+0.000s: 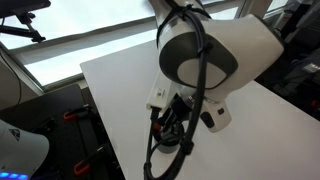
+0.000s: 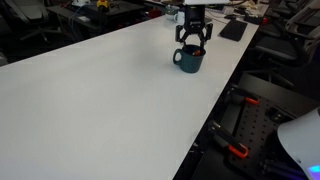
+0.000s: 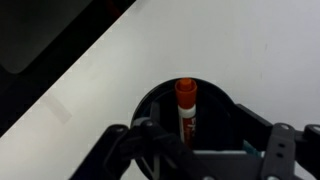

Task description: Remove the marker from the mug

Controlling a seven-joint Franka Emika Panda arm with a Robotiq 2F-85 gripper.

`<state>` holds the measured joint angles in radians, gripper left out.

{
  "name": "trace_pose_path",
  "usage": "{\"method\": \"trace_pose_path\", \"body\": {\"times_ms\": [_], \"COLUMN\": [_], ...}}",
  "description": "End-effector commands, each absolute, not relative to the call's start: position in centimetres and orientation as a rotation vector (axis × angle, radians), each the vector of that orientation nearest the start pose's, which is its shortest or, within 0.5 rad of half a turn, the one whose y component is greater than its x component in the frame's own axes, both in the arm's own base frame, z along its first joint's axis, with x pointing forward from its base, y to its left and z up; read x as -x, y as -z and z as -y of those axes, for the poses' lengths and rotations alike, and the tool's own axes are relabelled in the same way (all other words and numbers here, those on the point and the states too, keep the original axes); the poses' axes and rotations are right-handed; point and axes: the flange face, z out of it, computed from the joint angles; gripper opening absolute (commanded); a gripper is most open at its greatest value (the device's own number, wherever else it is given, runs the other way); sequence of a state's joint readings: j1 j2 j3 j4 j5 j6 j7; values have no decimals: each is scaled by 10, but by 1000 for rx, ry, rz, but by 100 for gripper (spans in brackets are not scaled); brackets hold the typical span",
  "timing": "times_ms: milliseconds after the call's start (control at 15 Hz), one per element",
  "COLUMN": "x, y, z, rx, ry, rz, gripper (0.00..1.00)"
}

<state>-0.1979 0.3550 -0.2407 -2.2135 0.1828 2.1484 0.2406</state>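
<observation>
The mug (image 2: pixel 189 60) is small, squat and dark, and stands near the far end of the white table (image 2: pixel 110 100). In the wrist view the mug (image 3: pixel 218 112) fills the lower middle. The marker (image 3: pixel 186 108) stands inside it, with a red-orange cap on top and a white labelled body below. My gripper (image 2: pixel 192 40) hangs right over the mug, open, with one finger on each side of the rim (image 3: pixel 195 152). It holds nothing. In an exterior view the arm's black cable hides part of the mug.
The table edge runs close to the mug, with dark floor and black equipment beyond it (image 2: pixel 250 120). A dark flat object (image 2: pixel 232 30) lies on the table behind the mug. A window (image 1: pixel 90 25) lies beyond the table's far side.
</observation>
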Motion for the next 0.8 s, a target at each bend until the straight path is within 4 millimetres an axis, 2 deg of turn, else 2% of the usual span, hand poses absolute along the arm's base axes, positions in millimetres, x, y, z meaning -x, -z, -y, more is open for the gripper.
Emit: {"method": "trace_pose_path", "body": {"times_ms": [0,133,200,333,400,467,600,733], "x": [-450,-447,-444,-438,-436,-434,-429,-423], "y": [-184,-183,-185,-189,-190,-193,-197,-204], "z": [203,203,204,208,209,211,214,214], "rx": [2747,2736,2727,2711,2702,2695,2681,2665], "ry": [-567,-551,-537,-520,-508,-498,-477,-459], "rz": [-1172,-1176,-1187,-1200,-1205,-1216,-1233,-1248], "gripper": [68,72,70,81,81,85,85,89]}}
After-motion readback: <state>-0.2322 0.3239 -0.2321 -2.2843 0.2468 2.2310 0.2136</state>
